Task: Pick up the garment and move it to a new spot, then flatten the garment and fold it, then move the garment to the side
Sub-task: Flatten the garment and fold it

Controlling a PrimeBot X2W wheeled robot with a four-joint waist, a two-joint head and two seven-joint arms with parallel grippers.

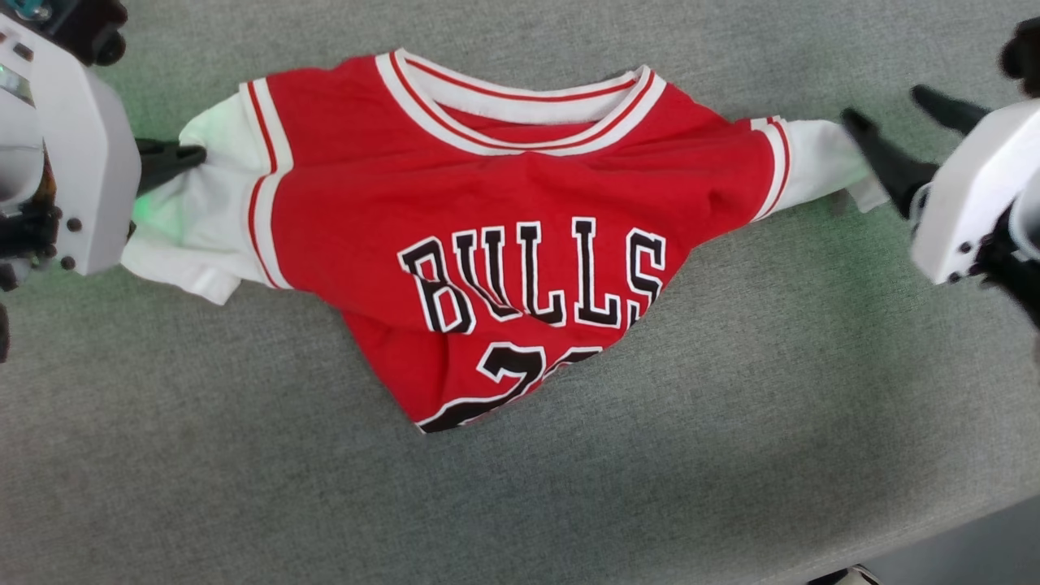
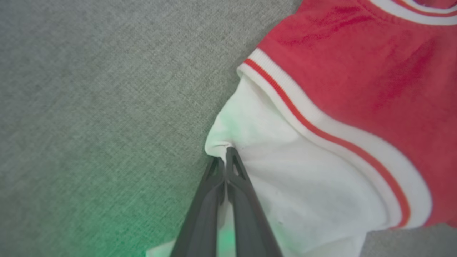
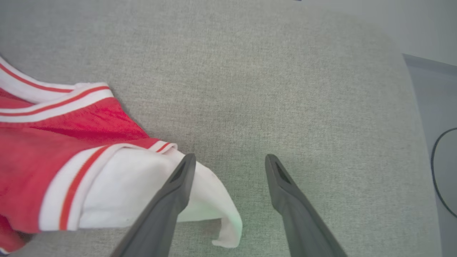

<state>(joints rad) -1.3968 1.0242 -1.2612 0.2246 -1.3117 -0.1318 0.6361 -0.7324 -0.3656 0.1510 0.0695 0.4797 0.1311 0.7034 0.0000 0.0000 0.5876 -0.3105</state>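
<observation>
At the left edge of the head view, left gripper point(image 1: 192, 154) clenched on one white sleeve end of the red "BULLS" basketball T-shirt point(image 1: 520, 187), shirt lying print-up across upper centre of the grey woven fabric surface point(image 1: 731, 422), right gripper point(image 1: 887, 107) at the right edge, fingers spread wide, one over the other sleeve's tip.

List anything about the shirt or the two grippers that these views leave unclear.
- Head view: the number under BULLS on the garment is unreadable; the lower cloth is folded under.
- Right wrist view: one finger of the open right gripper overlaps the garment's white sleeve; contact cannot be told.
- Left wrist view: the left gripper is shut on the other sleeve's edge; its fingers hide how much cloth it holds.
</observation>
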